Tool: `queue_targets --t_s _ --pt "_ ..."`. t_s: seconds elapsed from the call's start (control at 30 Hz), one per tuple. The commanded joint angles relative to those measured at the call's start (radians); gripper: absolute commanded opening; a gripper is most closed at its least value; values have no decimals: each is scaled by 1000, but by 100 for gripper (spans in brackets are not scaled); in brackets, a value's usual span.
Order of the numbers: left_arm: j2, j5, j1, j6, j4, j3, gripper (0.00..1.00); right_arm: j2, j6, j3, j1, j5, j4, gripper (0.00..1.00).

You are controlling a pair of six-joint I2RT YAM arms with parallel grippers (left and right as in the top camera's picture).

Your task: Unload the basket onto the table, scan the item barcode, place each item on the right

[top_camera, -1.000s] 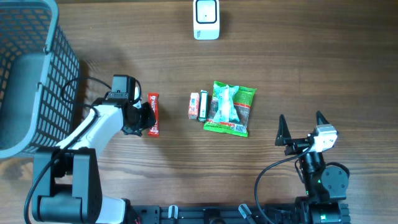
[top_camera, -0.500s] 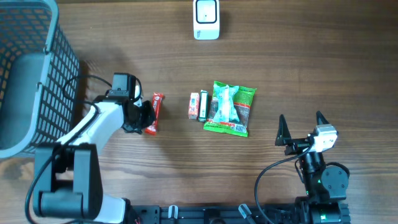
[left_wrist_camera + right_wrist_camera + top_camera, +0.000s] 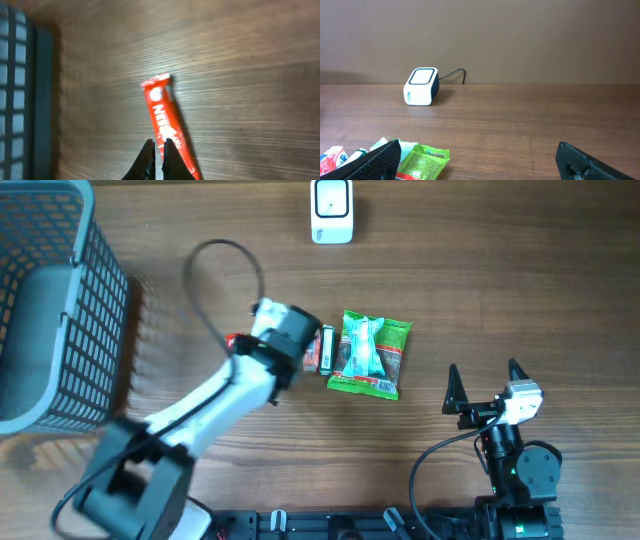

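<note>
The item, a red snack bar (image 3: 165, 112) with white lettering, is blurred in the left wrist view, as is the table behind it. My left gripper (image 3: 157, 159) is shut, holding nothing, and the bar lies on the table beneath it. Overhead, only a bit of the red bar (image 3: 234, 340) shows beside the left wrist (image 3: 283, 332), which hides the fingers. The white barcode scanner (image 3: 332, 210) (image 3: 421, 86) stands at the table's far edge. My right gripper (image 3: 484, 385) (image 3: 480, 165) rests open at the front right, nothing between its fingers.
A green snack pack (image 3: 370, 355) (image 3: 422, 161) and two small packs (image 3: 318, 350) lie mid-table, just right of the left wrist. A large grey mesh basket (image 3: 45, 310) (image 3: 20, 100) fills the left side.
My left gripper closed on the red bar, tilted it, then swung fast to the right and away from me, now next to the small packs. The right arm stayed still.
</note>
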Motion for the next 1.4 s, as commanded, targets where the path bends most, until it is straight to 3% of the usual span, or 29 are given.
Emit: queue_targets --t_s 0.0,0.13,0.2,0.3,0.47,0.57,0.63,0.67,0.73,0.87,0.9,0.93,0.97,1.07,1.17,1.37 --pt "93 -74 -77 50 22 5 4 -2 -12 -1 -5 -13 3 100" --pt "89 -38 -79 -129 -3 13 14 -2 -12 -1 -5 -13 3 100" --pt "48 160 -14 -138 -10 24 30 -2 -11 -1 -5 -13 3 100" --pt "-5 407 116 -154 -9 27 38 -2 -12 -1 -5 -13 3 100" --pt "-23 798 410 -175 -14 24 38 -3 -12 -1 -5 -13 3 100" --pt "-18 864 505 -175 -8 -11 44 -2 -12 -1 -5 -13 3 100" --pt "-18 899 535 -175 -8 -42 55 -3 -12 -1 -5 -13 3 100" --pt "-18 915 543 -175 -5 -53 67 -2 -12 -1 -5 -13 3 100" --pt "-18 924 550 -175 3 -76 100 -2 -12 -1 -5 -13 3 100" --pt "-18 923 550 -175 24 -97 98 -2 -12 -1 -5 -13 3 100" --pt "-18 919 550 -175 34 -106 72 -2 -11 -1 -5 -13 3 100" --pt "-18 909 550 -175 41 -114 58 -2 -12 -1 -5 -13 3 100" --pt "-18 893 550 -175 47 -124 52 -2 -11 -1 -5 -13 3 100" --pt "-18 881 547 -175 96 -170 50 -2 -12 -1 -5 -13 3 100" --pt "-18 881 547 -175 159 -207 34 -2 -11 -1 -5 -13 3 100" --pt "-17 881 536 -175 215 -236 24 -2 -12 -1 -5 -13 3 100"
